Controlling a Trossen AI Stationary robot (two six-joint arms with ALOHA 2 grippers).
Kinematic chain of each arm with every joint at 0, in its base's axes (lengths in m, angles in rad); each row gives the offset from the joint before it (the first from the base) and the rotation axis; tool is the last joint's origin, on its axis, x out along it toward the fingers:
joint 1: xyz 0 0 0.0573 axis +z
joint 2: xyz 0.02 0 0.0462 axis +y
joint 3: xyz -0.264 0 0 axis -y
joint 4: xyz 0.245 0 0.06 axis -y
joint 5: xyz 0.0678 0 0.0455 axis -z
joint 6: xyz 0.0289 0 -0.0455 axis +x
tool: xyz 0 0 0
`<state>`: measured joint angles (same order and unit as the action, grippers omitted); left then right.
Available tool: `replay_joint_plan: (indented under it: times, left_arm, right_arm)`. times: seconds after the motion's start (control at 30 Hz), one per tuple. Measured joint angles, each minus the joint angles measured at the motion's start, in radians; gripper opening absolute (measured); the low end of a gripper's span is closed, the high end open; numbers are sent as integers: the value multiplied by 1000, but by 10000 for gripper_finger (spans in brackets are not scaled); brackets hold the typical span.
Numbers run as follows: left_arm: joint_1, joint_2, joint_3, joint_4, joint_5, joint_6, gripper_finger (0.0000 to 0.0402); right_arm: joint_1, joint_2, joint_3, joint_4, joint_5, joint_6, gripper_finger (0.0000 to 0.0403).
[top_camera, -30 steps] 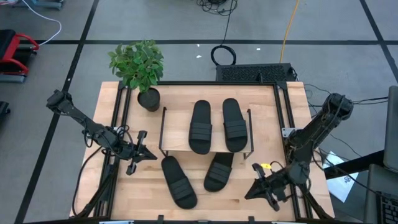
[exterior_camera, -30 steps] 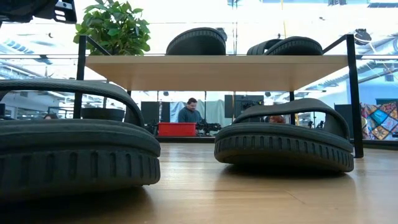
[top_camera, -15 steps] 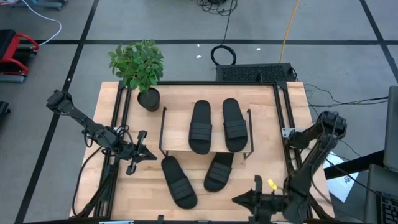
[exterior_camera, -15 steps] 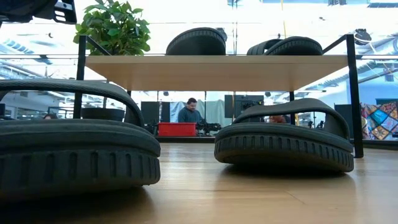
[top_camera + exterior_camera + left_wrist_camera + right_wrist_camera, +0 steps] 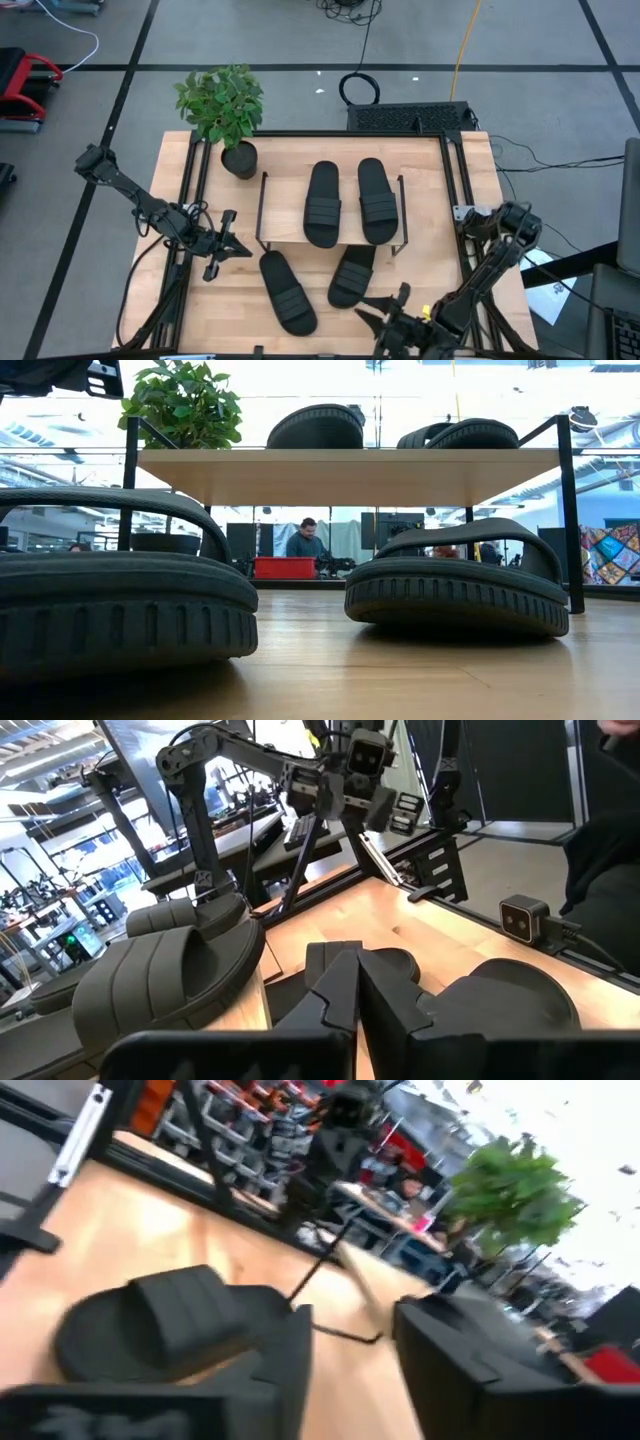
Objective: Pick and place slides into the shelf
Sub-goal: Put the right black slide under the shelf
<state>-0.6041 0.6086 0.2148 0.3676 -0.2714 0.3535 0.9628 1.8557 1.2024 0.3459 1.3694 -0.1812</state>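
Note:
Two black slides [image 5: 322,203] [image 5: 377,200] lie sole-down on the shelf's top board [image 5: 285,212]. Two more slides rest sole-down on the table in front of it: one [image 5: 287,292] in the open, the other [image 5: 350,275] with its far end under the board. My right gripper [image 5: 378,302] stands open near the table's front edge, just near-right of that second slide, with nothing between its fingers [image 5: 450,1350]. A slide [image 5: 160,1330] shows ahead of it in the right wrist view. At the table's left edge my left gripper [image 5: 235,250] waits shut and empty, left of the shelf.
A potted plant [image 5: 222,110] stands at the table's far left corner, beside the shelf. Black frame rails [image 5: 455,190] run along the table's left and right sides. Bare tabletop [image 5: 430,230] lies right of the shelf. A person [image 5: 303,540] sits in the room beyond.
My right gripper has swung from the table's near right corner along the front edge toward the left, sinking a little and turning toward the slide under the shelf's front. Its fingers have opened. The slides have not moved.

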Motion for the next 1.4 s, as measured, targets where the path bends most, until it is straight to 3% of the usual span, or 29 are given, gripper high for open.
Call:
replay_joint_plan:
  times: [0.13,0.27,0.53,0.67,0.8,0.97,1.13,1.4]
  left_arm:
    - [0,0,0,0,-19,-1,18]
    - [0,0,0,0,-52,-2,8]
    - [0,0,0,0,-53,-3,15]
    - [0,0,0,1,-53,2,20]
    - [0,0,0,1,-53,7,12]
    - [0,0,0,2,-53,8,2]
    - [0,0,0,3,-53,10,16]
    - [0,0,0,4,-53,10,24]
  right_arm:
    - [-25,16,0,-4,-94,83,212]
    - [-45,31,0,-92,-151,185,247]
    - [-114,29,-1,-367,-354,538,253]
    - [-148,29,-1,-479,-522,653,250]
    - [-175,29,-1,-542,-616,727,241]
    - [-178,29,-1,-610,-613,767,228]
    - [-178,30,-1,-696,-611,798,220]
    - [-191,103,1,-707,-563,767,218]
